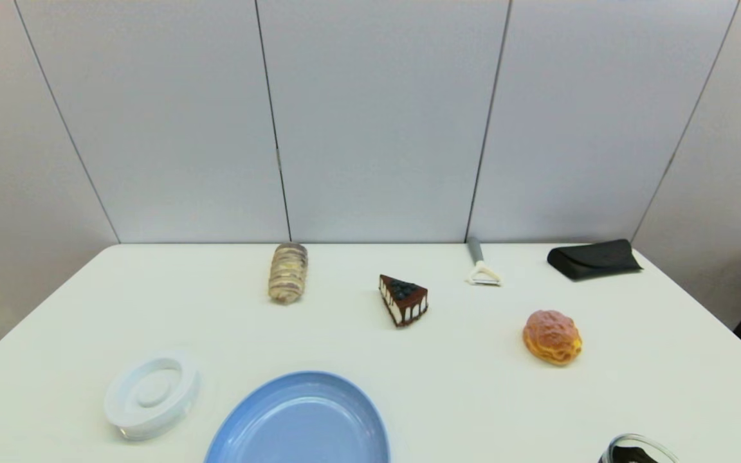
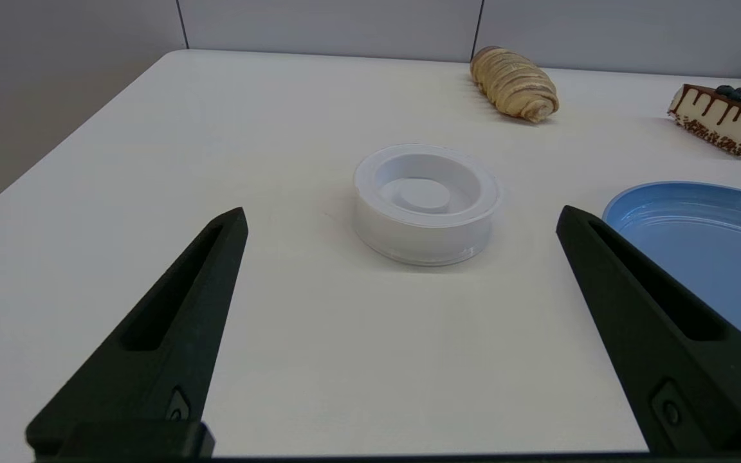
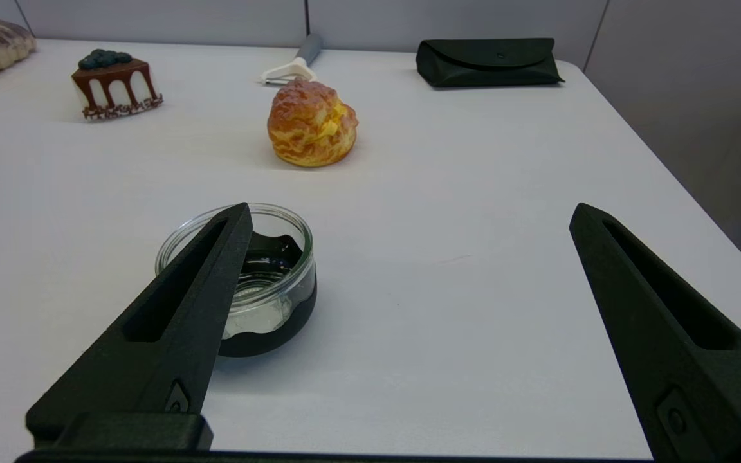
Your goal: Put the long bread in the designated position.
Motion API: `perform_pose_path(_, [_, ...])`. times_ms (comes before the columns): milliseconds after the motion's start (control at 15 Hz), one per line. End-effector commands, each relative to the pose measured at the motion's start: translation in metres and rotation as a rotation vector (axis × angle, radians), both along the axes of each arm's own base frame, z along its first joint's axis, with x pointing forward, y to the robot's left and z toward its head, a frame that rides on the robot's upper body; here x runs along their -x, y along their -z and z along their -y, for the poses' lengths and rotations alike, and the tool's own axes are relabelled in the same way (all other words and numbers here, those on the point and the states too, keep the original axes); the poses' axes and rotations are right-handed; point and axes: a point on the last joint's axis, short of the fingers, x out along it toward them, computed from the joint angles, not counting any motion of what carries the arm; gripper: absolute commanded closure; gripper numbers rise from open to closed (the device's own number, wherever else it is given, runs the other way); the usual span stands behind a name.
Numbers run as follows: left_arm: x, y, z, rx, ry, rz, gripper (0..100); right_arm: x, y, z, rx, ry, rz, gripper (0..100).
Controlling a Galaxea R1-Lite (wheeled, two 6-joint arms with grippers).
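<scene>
Nearest me, my left gripper (image 2: 399,218) and right gripper (image 3: 409,212) gape wide, holding nothing; a blue oval plate (image 1: 351,392) and white round lid (image 1: 152,394) lie before the ridged, dark-striped tan long bread (image 1: 288,272) at the table's far edge

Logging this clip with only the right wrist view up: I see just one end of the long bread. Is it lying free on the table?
Observer: Yes, the long bread lies alone near the far edge, left of the cake slice.
Operator: Is the left gripper near it?
Observer: No, the left gripper is open, facing a white round lid.
Operator: Anything beside that lid?
Observer: A blue oval plate, empty.
</scene>
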Motion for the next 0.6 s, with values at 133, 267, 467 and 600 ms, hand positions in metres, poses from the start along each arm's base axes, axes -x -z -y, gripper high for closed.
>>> perform_pose_path(133, [-0.0002,0.0004,0.0,0.0,0.0,-0.003,0,-0.0001,0.0,0.0,0.001,-0.001,-0.001,0])
perform_pose_path(267, [-0.0002,0.0004,0.0,0.0,0.0,-0.003,0,-0.0001,0.0,0.0,0.001,-0.001,-0.001,0])
perform_pose_path(467, [-0.0002,0.0004,0.0,0.0,0.0,-0.003,0,-0.0001,0.0,0.0,0.001,-0.001,-0.001,0])
perform_pose_path(600, [-0.0002,0.0004,0.0,0.0,0.0,-0.003,0,-0.0001,0.0,0.0,0.001,-0.001,-0.001,0])
